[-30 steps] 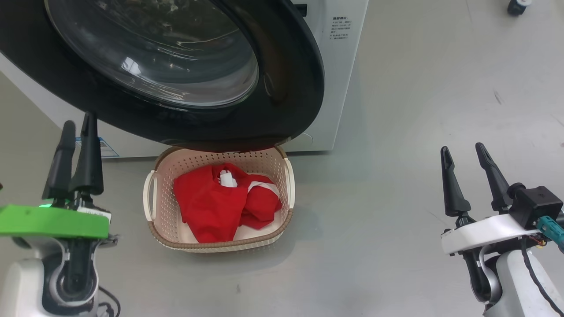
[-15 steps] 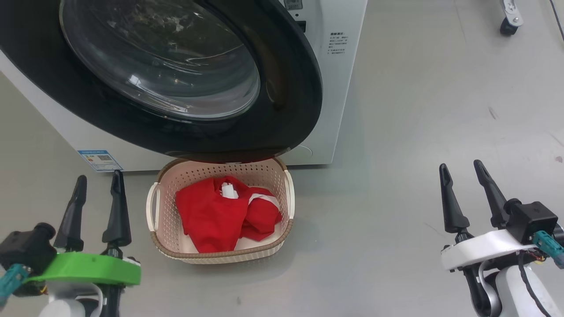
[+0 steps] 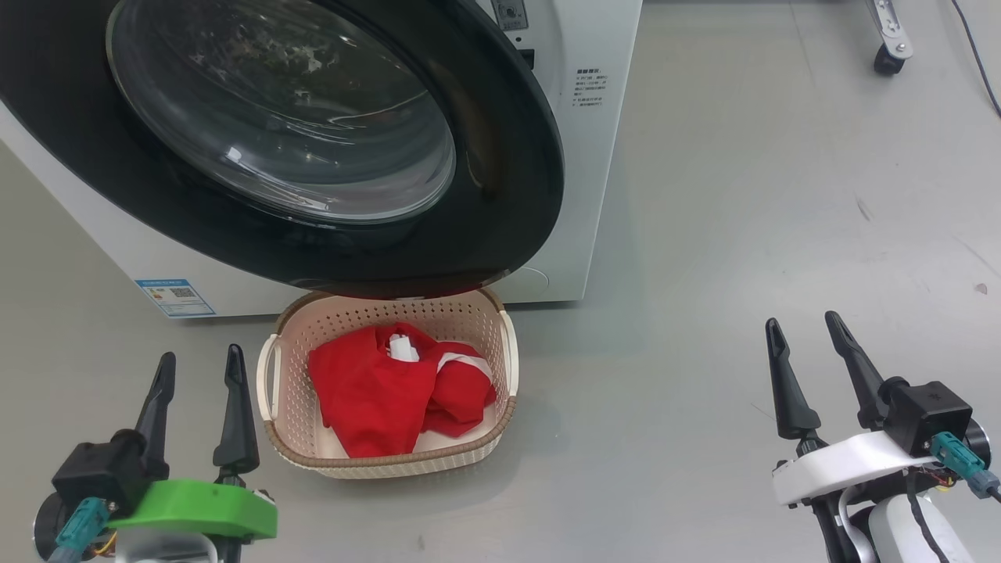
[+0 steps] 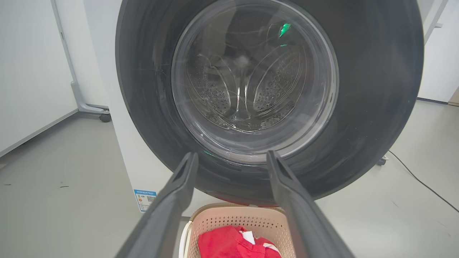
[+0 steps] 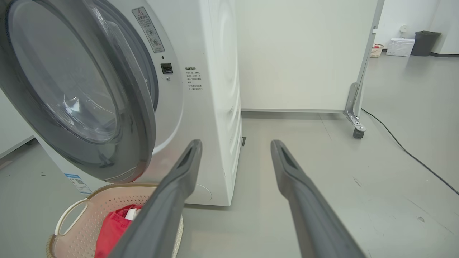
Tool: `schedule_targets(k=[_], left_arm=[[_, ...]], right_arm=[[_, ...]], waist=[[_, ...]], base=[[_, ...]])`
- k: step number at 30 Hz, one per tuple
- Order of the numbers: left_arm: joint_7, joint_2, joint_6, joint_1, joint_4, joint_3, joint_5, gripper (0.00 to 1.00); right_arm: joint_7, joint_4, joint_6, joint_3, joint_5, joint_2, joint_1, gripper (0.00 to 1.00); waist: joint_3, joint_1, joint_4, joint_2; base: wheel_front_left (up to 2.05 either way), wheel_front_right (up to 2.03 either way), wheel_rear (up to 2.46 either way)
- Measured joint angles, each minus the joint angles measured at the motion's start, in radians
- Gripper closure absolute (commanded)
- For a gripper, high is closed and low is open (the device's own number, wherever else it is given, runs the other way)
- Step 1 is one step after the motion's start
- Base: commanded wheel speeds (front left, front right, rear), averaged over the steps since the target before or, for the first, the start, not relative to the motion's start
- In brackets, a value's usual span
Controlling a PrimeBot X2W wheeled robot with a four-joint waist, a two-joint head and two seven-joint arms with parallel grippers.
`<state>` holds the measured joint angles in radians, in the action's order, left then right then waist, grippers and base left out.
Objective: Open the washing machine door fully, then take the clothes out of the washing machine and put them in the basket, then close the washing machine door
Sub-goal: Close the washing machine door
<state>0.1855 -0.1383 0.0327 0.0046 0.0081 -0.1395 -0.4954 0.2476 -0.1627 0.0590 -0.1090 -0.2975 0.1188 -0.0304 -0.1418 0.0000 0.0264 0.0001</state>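
Apparently the unloading is done: the clothes (image 3: 375,391) lie in a crumpled red heap inside the basket (image 3: 391,463), white label uppermost and toward the basket's far side, and through the glass in the left wrist view we see bare drum. By our reckoning only the closing step is left. The washing machine door (image 3: 500,156) hangs above the basket's far rim, its lower edge overlapping that rim in the head view, with the washing machine (image 3: 583,195) behind it. In the right wrist view the door's edge stands well off the white front, with a latch slot showing beside it, so we judge it clearly open. The left gripper (image 3: 199,353) sits near the basket's left handle, on the near side, fingers spread wide and holding nothing. The right gripper (image 3: 801,318) is well off to the basket's right, also spread wide and empty. The next move, as we see it, calls for raising one gripper above the basket and pressing the black ring near its free right edge. The door's glass bulge faces in toward the drum, away from us. The basket's long axis runs side to side, handle to handle, along the machine's front.
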Motion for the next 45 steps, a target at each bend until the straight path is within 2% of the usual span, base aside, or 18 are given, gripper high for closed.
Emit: schedule_targets(k=[10, 27, 28, 30, 45], left_arm=[[0.005, 0.007, 0.024, 0.002, 0.010, -0.023, 0.035, 0.00], [0.014, 0.022, 0.038, 0.002, 0.016, -0.028, 0.058, 0.00], [0.014, 0.022, 0.042, 0.002, 0.016, -0.028, 0.058, 0.00], [0.014, 0.023, 0.043, 0.002, 0.016, -0.029, 0.059, 0.00], [0.019, 0.030, 0.046, 0.001, 0.015, -0.059, 0.084, 0.00]], right_arm=[[0.000, 0.013, -0.009, -0.004, 0.001, -0.001, 0.004, 0.00], [0.000, 0.022, -0.009, -0.004, 0.001, -0.005, 0.004, 0.00], [0.000, 0.022, -0.010, -0.004, 0.001, -0.005, 0.004, 0.53], [0.000, 0.023, -0.010, -0.002, 0.000, -0.006, 0.004, 1.00], [-0.002, 0.028, -0.008, 0.002, -0.004, 0.009, 0.006, 1.00]], waist=[[0.001, 0.0000, -0.005, 0.0000], [0.001, 0.0000, -0.006, 0.0000], [0.001, 0.0000, -0.006, 0.0000], [0.001, 0.0000, -0.006, 0.0000], [-0.006, 0.0000, 0.016, 0.0000]], base=[[0.00, 0.00, 0.00], [0.00, 0.00, 0.00], [0.00, 0.00, 0.00], [0.00, 0.00, 0.00], [0.00, 0.00, 0.00]])
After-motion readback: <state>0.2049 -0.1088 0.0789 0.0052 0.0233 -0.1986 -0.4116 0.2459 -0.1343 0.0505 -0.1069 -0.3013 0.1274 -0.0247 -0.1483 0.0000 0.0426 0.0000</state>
